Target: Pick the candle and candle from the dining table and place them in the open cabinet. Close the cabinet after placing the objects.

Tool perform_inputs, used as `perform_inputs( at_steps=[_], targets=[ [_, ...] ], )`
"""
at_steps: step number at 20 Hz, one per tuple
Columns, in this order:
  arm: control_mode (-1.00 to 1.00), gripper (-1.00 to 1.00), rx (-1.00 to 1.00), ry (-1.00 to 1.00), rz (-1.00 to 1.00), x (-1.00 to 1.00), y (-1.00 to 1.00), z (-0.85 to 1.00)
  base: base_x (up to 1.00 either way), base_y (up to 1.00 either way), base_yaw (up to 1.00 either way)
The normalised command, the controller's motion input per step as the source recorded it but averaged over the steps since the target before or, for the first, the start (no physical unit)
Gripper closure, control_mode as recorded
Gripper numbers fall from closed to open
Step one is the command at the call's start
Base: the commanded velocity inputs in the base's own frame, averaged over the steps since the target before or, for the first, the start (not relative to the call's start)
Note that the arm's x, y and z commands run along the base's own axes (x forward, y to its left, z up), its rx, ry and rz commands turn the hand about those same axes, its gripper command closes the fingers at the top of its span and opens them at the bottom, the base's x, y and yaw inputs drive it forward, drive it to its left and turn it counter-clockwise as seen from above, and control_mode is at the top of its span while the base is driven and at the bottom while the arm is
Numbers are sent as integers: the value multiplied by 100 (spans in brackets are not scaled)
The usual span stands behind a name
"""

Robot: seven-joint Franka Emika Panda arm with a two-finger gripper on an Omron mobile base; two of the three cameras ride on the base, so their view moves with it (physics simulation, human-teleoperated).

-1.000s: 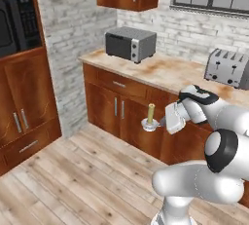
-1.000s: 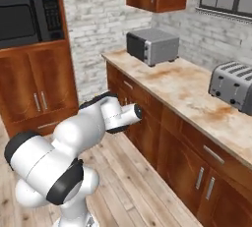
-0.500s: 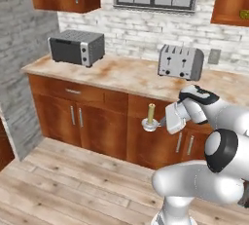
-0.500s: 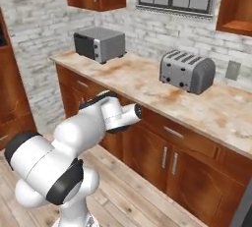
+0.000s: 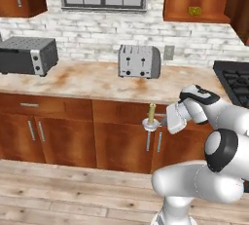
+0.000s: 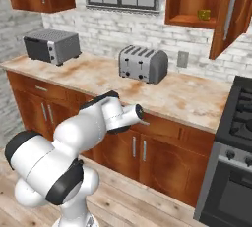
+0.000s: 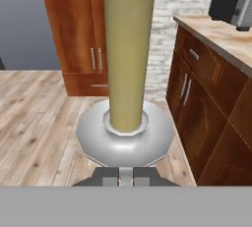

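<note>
My gripper (image 5: 157, 123) is shut on the rim of a round silver dish holder (image 5: 150, 124) that carries a slim olive-yellow candle (image 5: 151, 112), upright, in the air in front of the base cupboards. In the hand view the candle (image 7: 127, 49) stands tall in its holder (image 7: 125, 140), just above the fingertips of the gripper (image 7: 125, 176). In the right base view my arm hides the candle and the gripper (image 6: 141, 119) points right. The open cabinet (image 6: 191, 0) hangs at the upper right, its door (image 6: 228, 15) swung out, a small yellowish thing (image 6: 204, 14) on its shelf. The dining table is out of view.
A counter (image 5: 97, 80) runs below the window, with a toaster (image 5: 139, 61) and a toaster oven (image 5: 26, 55) on it. A dark stove (image 6: 231, 167) stands at the right. Base cupboards (image 5: 63, 134) lie under the counter. Wooden floor (image 5: 73, 190) lies between me and them.
The whole scene has slid left as the base moved: the open cabinet and stove have come into view. The arm holds the candle in the same pose.
</note>
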Motion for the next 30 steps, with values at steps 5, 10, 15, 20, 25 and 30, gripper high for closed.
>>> perform_inputs(
  at_steps=[5,10,15,20,25,30],
  targets=[
    [100,100,0,0,0,0,0,0,24,-3,-41],
    [100,100,0,0,0,0,0,0,29,0,-40],
    [100,100,0,0,0,0,0,0,38,21,-38],
    [100,100,0,0,0,0,0,0,53,48,-29],
    [100,100,0,0,0,0,0,0,57,52,-23],
    [100,100,0,0,0,0,0,0,48,40,-24]
  ],
)
